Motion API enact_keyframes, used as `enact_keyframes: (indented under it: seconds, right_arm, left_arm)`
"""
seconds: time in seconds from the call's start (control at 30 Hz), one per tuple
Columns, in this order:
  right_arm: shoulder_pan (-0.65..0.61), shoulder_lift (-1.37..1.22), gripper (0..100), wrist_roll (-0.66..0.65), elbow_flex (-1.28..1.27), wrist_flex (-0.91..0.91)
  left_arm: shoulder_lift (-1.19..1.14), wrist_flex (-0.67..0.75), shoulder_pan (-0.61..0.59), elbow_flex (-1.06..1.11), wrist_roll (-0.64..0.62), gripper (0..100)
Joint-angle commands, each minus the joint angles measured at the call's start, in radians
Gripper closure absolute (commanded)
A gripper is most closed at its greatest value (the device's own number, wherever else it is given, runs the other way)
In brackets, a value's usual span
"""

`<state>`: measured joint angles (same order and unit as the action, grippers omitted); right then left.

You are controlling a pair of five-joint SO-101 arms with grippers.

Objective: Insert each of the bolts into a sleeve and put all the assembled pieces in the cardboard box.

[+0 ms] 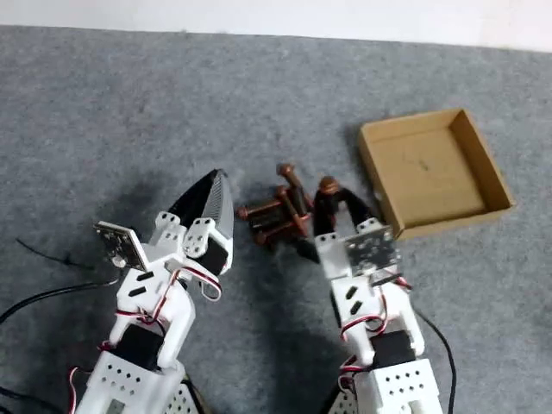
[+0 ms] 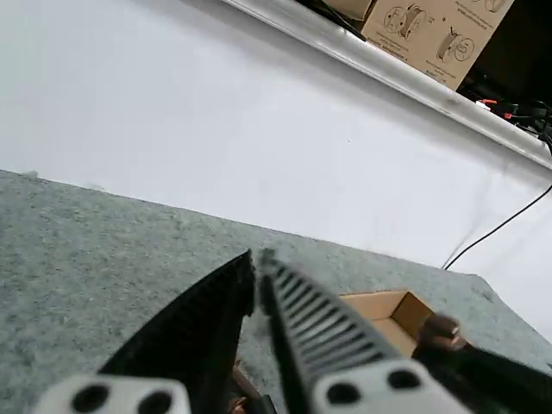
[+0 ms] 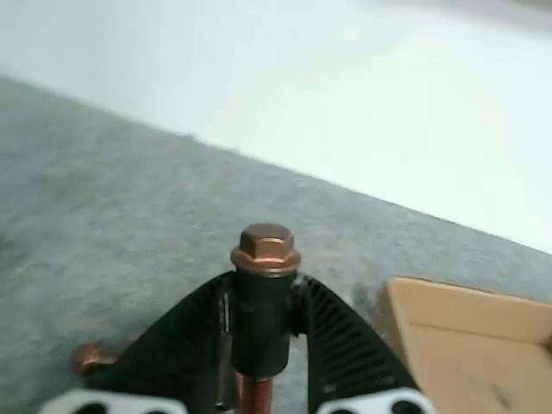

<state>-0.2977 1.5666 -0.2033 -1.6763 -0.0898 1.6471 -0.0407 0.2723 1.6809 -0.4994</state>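
Right gripper (image 3: 263, 293) pinches bolt (image 3: 266, 247), black sleeve (image 3: 261, 336) on it, upright just beside cardboard box (image 1: 496, 185), probably ready to drop in. Left gripper (image 2: 257, 269) pressed together, empty, beyond loose bolts (image 1: 276, 216) from box.

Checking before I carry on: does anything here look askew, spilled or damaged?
Nothing stands out. The loose bolts lie heaped on the mat beside the cardboard box, which sits flat and intact. The right hand holds a bolt seated in its sleeve.
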Motion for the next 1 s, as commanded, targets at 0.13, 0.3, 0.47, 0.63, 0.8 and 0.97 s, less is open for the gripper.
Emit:
enact_keyframes:
  seconds: [0.13, 0.3, 0.47, 0.63, 0.8, 0.97]
  right_arm:
    - [0.162, 0.016, 99.4, 0.14, -0.048, 0.051]
    - [0.213, 0.015, 99.4, 0.14, -0.036, 0.056]
    - [0.225, -0.088, 99.4, 0.141, 0.061, 0.077]
    - [0.277, -0.541, 99.4, 0.144, 0.252, 0.193]
    - [0.326, -0.984, 99.4, 0.147, 0.417, 0.466]
    - [0.358, -1.33, 99.4, 0.147, 0.662, 0.533]
  left_arm:
    - [0.019, -0.026, 0.01, 0.024, 0.038, 99]
    - [0.019, -0.08, -0.001, 0.024, 0.201, 99]
    - [0.019, -0.129, -0.03, 0.024, 0.322, 99]
    - [0.019, -0.141, -0.039, 0.024, 0.33, 99]
    - [0.019, -0.155, -0.081, 0.024, 0.33, 99]
    - [0.019, -0.155, -0.082, 0.024, 0.33, 99]
